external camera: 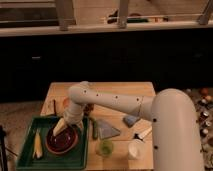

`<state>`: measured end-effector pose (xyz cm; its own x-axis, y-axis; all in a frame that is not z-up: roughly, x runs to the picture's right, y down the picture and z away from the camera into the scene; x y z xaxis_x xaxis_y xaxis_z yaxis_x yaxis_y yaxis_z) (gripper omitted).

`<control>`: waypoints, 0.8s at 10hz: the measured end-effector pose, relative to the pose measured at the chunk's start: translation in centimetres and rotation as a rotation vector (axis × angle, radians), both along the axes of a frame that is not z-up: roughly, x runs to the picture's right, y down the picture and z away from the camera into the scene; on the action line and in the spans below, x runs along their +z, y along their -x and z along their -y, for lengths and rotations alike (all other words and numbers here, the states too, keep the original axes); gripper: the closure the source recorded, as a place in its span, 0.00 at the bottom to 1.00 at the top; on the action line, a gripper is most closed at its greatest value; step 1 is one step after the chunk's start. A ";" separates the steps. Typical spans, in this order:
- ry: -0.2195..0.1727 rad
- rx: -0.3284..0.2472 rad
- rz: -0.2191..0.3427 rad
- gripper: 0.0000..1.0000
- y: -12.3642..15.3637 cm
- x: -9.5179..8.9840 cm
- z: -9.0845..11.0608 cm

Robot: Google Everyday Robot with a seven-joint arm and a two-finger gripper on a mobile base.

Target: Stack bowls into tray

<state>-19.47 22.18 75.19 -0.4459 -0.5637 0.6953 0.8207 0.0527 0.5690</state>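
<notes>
A dark reddish-brown bowl [62,142] with an orange-red rim lies in the dark-green tray [30,159] at the table's front left. It may be more than one bowl stacked; I cannot tell. My gripper [59,128] points down at the end of the white arm, over the bowl's back rim, and looks in contact with it.
A yellow corn-like item [37,145] lies in the tray's left part. A grey-blue triangular cloth [106,129], a small green cup [105,147], a white cup [135,149] and a white utensil [144,133] sit right of the tray. The table edge is close in front.
</notes>
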 end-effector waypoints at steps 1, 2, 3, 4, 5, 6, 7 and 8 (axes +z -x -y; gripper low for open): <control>-0.005 0.007 -0.003 0.20 -0.1 -0.4 0.7; -0.010 0.017 -0.009 0.20 -0.2 -0.9 1.5; -0.017 0.037 -0.028 0.20 -0.6 -1.6 2.9; -0.020 0.050 -0.048 0.20 -1.0 -1.9 3.7; -0.021 0.073 -0.081 0.20 -1.4 -2.2 5.1; -0.021 0.092 -0.117 0.20 -1.8 -2.4 6.3; -0.018 0.114 -0.161 0.20 -2.3 -2.0 7.4; -0.013 0.135 -0.200 0.20 -2.8 -1.5 8.4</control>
